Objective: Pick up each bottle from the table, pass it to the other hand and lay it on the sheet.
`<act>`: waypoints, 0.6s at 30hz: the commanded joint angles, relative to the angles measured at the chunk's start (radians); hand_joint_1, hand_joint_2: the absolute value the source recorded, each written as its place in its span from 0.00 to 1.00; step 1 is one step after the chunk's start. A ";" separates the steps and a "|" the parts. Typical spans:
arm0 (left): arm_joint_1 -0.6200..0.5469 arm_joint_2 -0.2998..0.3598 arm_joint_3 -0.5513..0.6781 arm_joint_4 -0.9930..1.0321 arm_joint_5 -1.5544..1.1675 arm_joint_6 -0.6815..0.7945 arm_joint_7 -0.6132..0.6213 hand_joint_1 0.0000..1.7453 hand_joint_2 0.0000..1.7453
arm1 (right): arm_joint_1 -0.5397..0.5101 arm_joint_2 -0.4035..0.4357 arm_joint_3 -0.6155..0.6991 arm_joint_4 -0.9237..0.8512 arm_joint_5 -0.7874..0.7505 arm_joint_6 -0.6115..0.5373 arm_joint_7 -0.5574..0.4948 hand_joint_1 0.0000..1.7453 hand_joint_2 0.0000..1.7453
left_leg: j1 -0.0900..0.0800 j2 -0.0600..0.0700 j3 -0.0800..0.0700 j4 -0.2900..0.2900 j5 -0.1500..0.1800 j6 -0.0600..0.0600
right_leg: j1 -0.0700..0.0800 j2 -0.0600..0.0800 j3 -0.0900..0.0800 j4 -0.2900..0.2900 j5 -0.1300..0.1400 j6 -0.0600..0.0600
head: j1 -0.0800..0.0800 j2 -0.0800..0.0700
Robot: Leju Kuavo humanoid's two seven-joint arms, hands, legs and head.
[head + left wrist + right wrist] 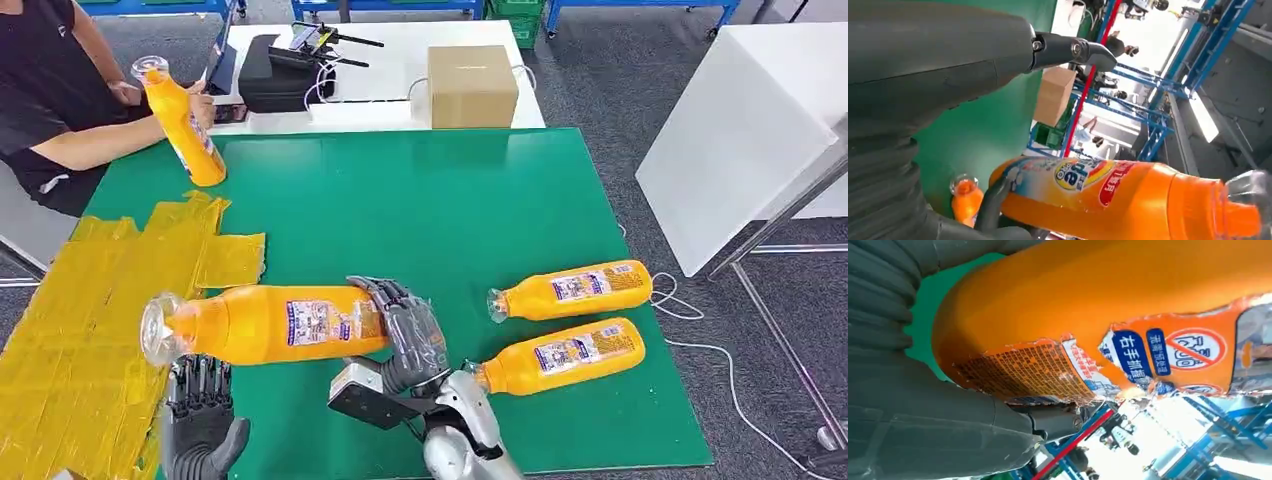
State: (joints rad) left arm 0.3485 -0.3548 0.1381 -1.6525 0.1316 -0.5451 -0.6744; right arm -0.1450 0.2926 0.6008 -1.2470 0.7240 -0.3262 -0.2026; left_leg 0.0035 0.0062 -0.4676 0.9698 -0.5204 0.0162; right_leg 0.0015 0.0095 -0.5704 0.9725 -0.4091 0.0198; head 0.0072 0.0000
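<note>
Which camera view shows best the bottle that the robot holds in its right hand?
The head view: the whole bottle shows, gripped at its base by the right hand. The right wrist view gives only its label close up; the left wrist view its neck half.

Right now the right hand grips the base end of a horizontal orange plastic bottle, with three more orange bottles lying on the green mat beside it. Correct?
Not quite: the head view shows two orange bottles lying on the green mat, one above the other. The rest holds: the right hand grips the base end of the horizontal orange plastic bottle.
</note>
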 commanded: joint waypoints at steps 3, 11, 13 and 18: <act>-0.027 0.006 -0.011 0.073 -0.003 -0.013 0.000 0.00 1.00 | -0.055 -0.007 0.037 0.094 -0.007 0.006 -0.002 1.00 1.00 | 0.000 0.000 0.003 -0.002 0.000 -0.001 | 0.000 -0.001 0.003 -0.002 0.000 0.001 | 0.000 0.000; -0.052 0.006 -0.013 0.090 -0.026 -0.046 -0.009 0.00 1.00 | -0.133 0.013 0.083 0.273 -0.032 0.042 -0.011 1.00 1.00 | 0.000 0.000 0.002 -0.002 0.000 0.000 | 0.000 0.000 0.001 -0.001 0.000 0.000 | 0.000 0.000; -0.057 0.006 -0.011 0.093 -0.039 -0.036 -0.016 0.00 1.00 | -0.148 0.020 0.099 0.316 -0.041 0.047 -0.029 1.00 1.00 | 0.000 0.000 0.003 -0.002 0.001 -0.001 | 0.000 0.000 0.002 -0.002 0.001 0.000 | 0.000 0.000; -0.058 0.006 -0.011 0.094 -0.039 -0.036 -0.016 0.00 1.00 | -0.147 0.024 0.101 0.318 -0.041 0.045 -0.030 1.00 1.00 | 0.001 0.000 0.003 -0.002 0.000 -0.001 | 0.001 0.000 0.002 -0.002 0.000 0.000 | 0.000 0.000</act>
State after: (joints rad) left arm 0.3187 -0.3552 0.1335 -1.6182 0.0969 -0.5856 -0.6901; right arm -0.2241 0.3117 0.6676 -1.0632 0.6908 -0.2850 -0.2262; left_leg 0.0036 0.0061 -0.4675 0.9697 -0.5203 0.0162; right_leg 0.0017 0.0095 -0.5703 0.9726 -0.4091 0.0198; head 0.0076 0.0000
